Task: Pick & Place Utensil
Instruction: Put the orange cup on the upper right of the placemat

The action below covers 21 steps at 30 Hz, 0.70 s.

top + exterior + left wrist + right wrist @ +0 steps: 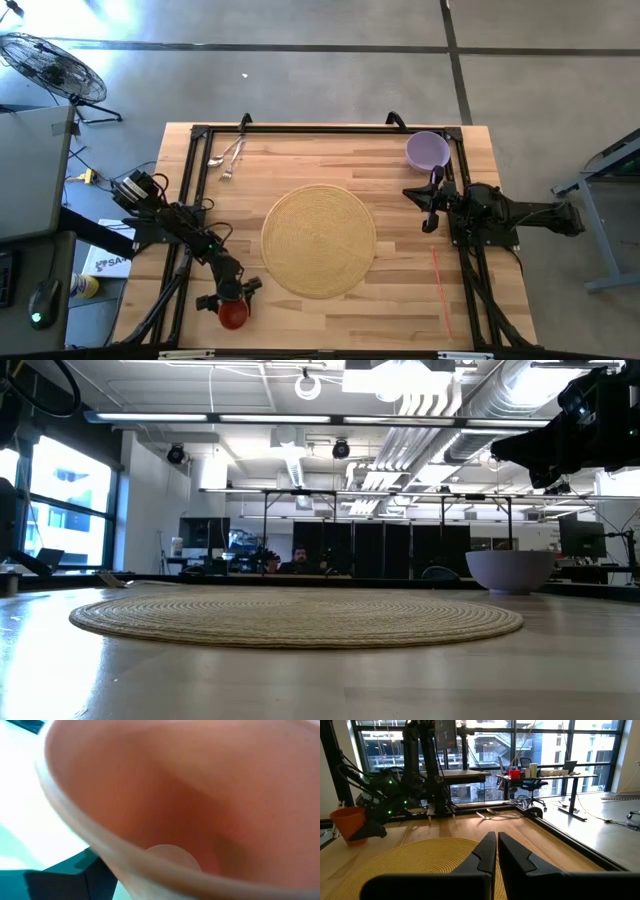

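An orange cup [233,314] stands upright near the table's near-left corner, and my left gripper [230,293] is at it. The cup's inside [200,795] fills the left wrist view. A fork and a spoon [228,157] lie flat side by side at the far-left corner, also seen as utensils [492,813] from the right wrist. My right gripper [432,210] hangs shut [497,845] above the table, right of the round woven mat [318,240]. My left gripper is open around the orange cup, coming roughly level from the far-left side. One dark finger [65,875] shows on each side of the cup's top. The cup is upright; whether its base is on the table I cannot tell.
A purple bowl [427,150] sits at the far-right corner, just beyond my right gripper. The woven mat [300,618] covers the table's middle. A black frame [320,128] runs along the table's far edge and sides. A person shows far off in the room behind.
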{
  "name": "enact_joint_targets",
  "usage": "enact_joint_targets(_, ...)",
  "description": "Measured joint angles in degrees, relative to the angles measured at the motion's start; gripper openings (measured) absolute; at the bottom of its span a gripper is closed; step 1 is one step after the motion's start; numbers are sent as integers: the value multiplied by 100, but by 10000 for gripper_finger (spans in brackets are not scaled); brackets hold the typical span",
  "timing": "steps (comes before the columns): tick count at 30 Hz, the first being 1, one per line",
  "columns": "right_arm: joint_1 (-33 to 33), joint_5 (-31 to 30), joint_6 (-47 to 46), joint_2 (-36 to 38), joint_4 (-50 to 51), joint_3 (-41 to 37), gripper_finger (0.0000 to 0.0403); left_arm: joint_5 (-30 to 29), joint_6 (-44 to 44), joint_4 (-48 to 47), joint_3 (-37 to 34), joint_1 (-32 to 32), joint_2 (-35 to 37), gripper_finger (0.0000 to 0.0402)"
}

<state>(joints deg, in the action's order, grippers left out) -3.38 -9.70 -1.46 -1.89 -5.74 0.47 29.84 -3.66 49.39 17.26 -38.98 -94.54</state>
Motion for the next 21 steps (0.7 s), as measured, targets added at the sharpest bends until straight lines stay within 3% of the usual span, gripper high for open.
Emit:
enact_joint_targets(6, 0, 1, 1, 0, -1, 0, 12, -172, 69, 266, -2, 0, -2, 291)
enact_joint_targets(12, 0, 1, -1, 0, 0, 0, 12, -903, 93, 847, -2, 0, -2, 291)
enact_joint_targets(17, 0, -1, 1, 0, -1, 0, 12, -1916, 118, 1510, 0, 1, -2, 292)
enact_joint_targets(21, 0, 0, 1, -1, 0, 0, 12, -3214, 153, 1830, 33, 4, 2, 292)
